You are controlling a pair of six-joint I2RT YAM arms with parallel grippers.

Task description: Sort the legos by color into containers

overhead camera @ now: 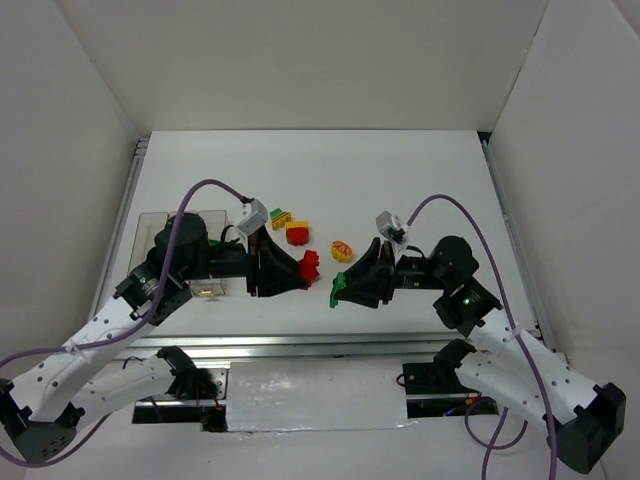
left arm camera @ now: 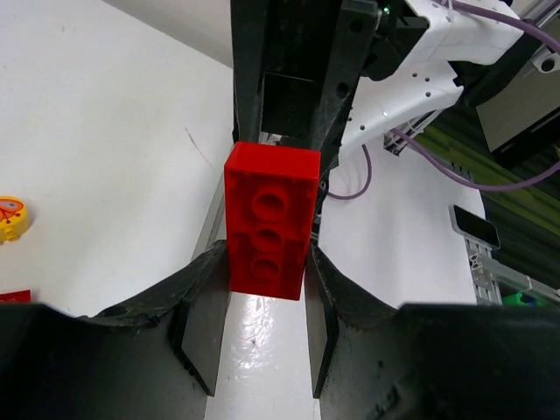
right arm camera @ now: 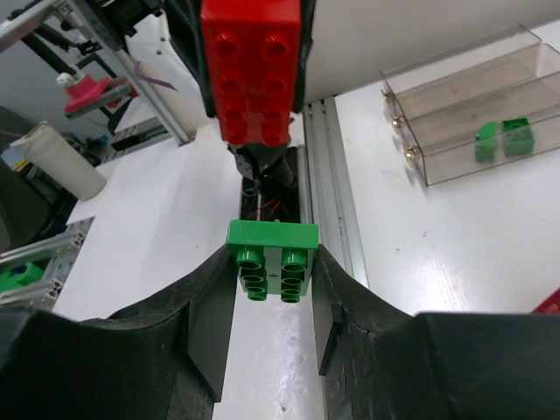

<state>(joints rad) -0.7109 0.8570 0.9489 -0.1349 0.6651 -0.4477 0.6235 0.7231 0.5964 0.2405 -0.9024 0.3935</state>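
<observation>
Left gripper (left arm camera: 265, 271) was clamped on a red brick (left arm camera: 271, 219), flanks pinched, long axis running crosswise to the fingers. Right gripper (right arm camera: 273, 280) was clamped on a green brick (right arm camera: 272, 254), which spanned the gap between the jaws.

The two faced tip to tip over the middle of the table (overhead camera: 430, 170), bricks near but apart. Three loose legos (overhead camera: 298, 233) lay just beyond them.

Containers (overhead camera: 160, 222) sat at the left edge, partly hidden by the left arm (overhead camera: 110, 330). Two green pieces (right arm camera: 503, 138) were already in one compartment.

Judgement: the bins lay behind the left gripper and much nearer it. The right arm (overhead camera: 520, 360) would have to reach across the left to drop green.
</observation>
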